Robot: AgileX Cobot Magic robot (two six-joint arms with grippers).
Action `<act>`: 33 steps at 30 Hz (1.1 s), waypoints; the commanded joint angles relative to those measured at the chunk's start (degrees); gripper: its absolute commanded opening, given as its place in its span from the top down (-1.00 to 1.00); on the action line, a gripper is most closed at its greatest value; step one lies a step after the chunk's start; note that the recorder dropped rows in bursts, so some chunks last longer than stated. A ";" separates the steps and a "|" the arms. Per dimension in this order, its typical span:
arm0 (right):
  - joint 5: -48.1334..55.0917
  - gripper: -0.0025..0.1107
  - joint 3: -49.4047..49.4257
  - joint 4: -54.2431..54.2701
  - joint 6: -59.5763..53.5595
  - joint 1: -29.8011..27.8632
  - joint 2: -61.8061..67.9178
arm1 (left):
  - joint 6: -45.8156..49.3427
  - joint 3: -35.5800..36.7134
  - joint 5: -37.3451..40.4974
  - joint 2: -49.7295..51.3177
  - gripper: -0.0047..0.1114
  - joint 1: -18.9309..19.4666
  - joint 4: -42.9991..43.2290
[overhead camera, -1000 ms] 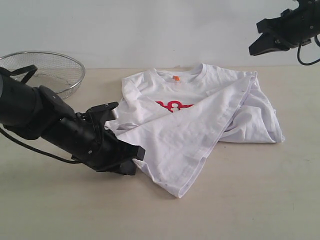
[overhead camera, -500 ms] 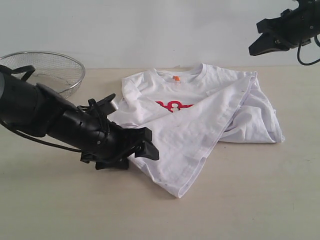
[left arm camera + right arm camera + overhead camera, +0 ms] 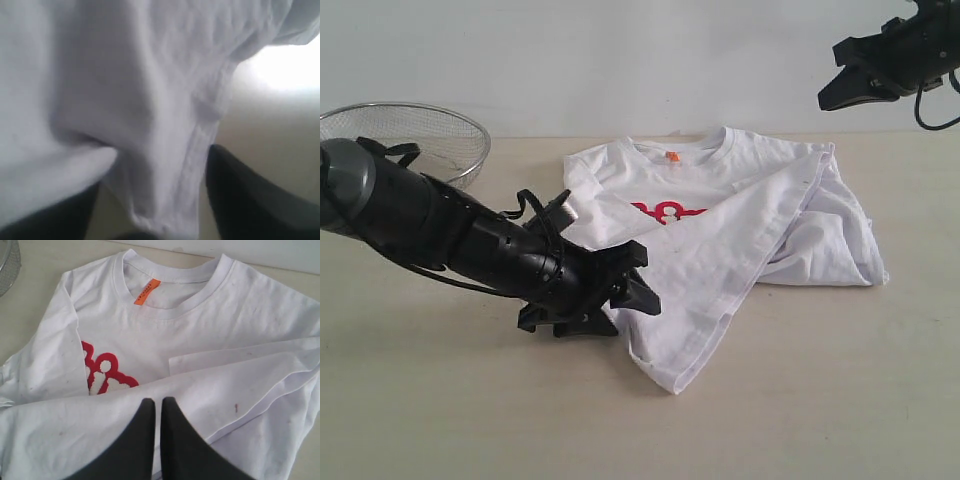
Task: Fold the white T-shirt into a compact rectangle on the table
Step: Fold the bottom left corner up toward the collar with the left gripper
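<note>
The left gripper (image 3: 632, 282) has let go. Two seconds ago its jaws were pinched on the edge of the white T-shirt (image 3: 720, 230) that faces the basket (image 3: 430, 135). Then they sprang wide, and now they stand apart, a little less wide. The arm has also pushed on, away from the basket and further over the hem. In the left wrist view a rumpled fold of cloth lies between the two fingers (image 3: 250, 200), which do not clamp it (one may brush it; I cannot tell).

The shirt lies on the table (image 3: 820, 400), beside the basket but apart from it. Its neck tag (image 3: 672, 156) is up, and a big flap is laid slantwise over the chest, hiding part of the red lettering (image 3: 665, 211). The flap has barely shifted across the three moments, so the release dropped it where it was.

I judge that one rough fold is set down. The outline is still skewed and bunched on the side away from the basket, so a compact rectangle is some way off.

The right gripper (image 3: 828, 98) has not stirred. It hangs high above the shirt's far side from the basket, with its fingers pressed together and empty.
</note>
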 commanded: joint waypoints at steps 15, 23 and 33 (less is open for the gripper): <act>1.43 0.96 -0.35 -0.03 -0.62 -0.05 -0.91 | 9.25 -2.12 -4.70 -5.39 0.84 -0.01 2.51; 2.39 0.96 -0.35 -0.03 -0.62 -0.05 -0.91 | 12.35 -2.12 -15.90 -9.37 0.84 -0.01 2.78; 3.53 0.96 -0.35 -0.03 -0.62 -0.05 -0.91 | 21.02 -9.38 -25.91 -8.62 0.84 -0.01 2.78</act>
